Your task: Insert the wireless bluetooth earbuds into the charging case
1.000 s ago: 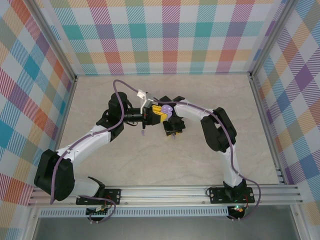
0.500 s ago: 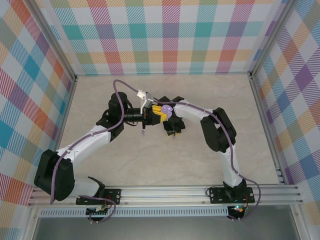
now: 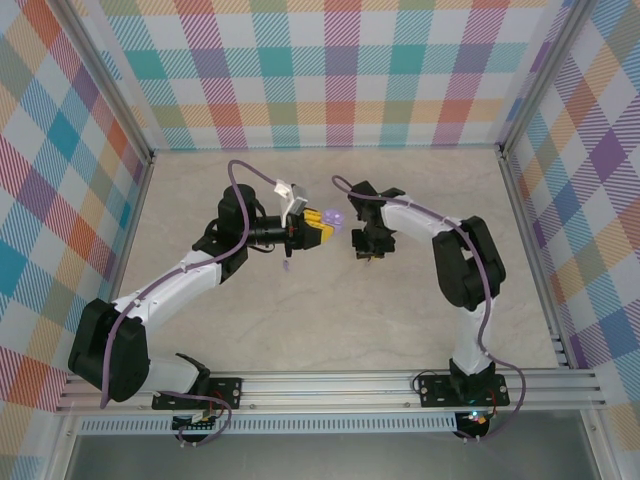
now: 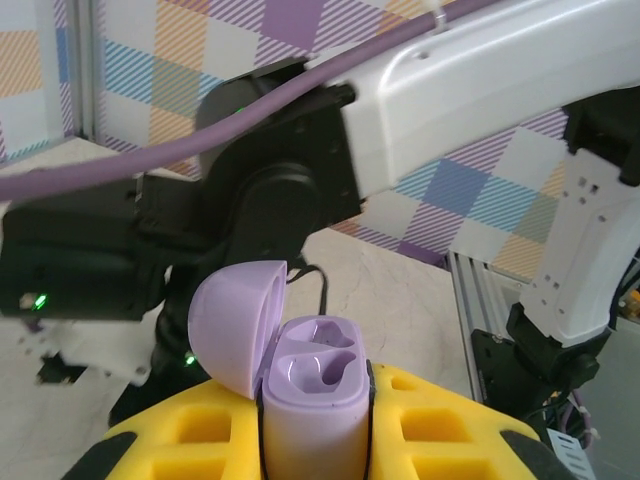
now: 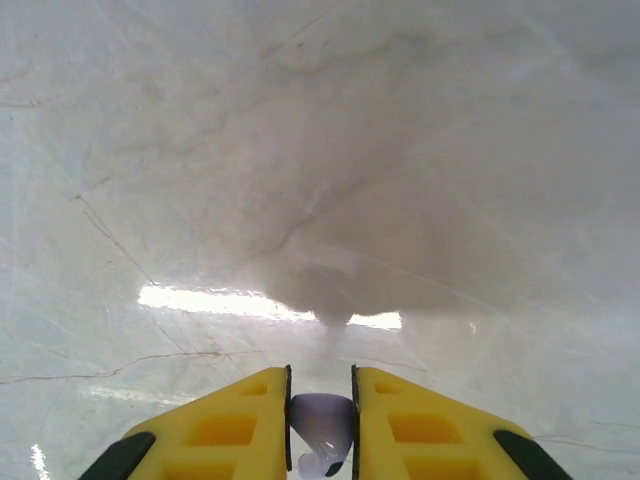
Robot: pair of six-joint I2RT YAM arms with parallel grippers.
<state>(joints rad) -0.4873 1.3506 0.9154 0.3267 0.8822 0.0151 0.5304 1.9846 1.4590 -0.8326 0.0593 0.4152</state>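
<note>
My left gripper point(image 4: 315, 385) is shut on the pale lilac charging case point(image 4: 310, 425), which stands upright between its yellow fingers. The lid point(image 4: 235, 320) is tipped open to the left and both wells are empty. In the top view the case point(image 3: 335, 219) sits at the tip of the left gripper point(image 3: 328, 224) near the table's middle. My right gripper point(image 5: 321, 378) is shut on a pale lilac earbud point(image 5: 322, 432) and hangs just above the bare tabletop. It point(image 3: 368, 247) is a short way right of the case. Another lilac earbud point(image 3: 287, 267) lies on the table below the left gripper.
The pale marble tabletop point(image 3: 330, 320) is enclosed by plaid walls point(image 3: 340, 70) with metal rails point(image 3: 535, 260) along the sides. The right arm's white link and black wrist point(image 4: 250, 200) loom just behind the case in the left wrist view.
The right arm has swung to the right, away from the case. The left gripper and case have stayed put.
</note>
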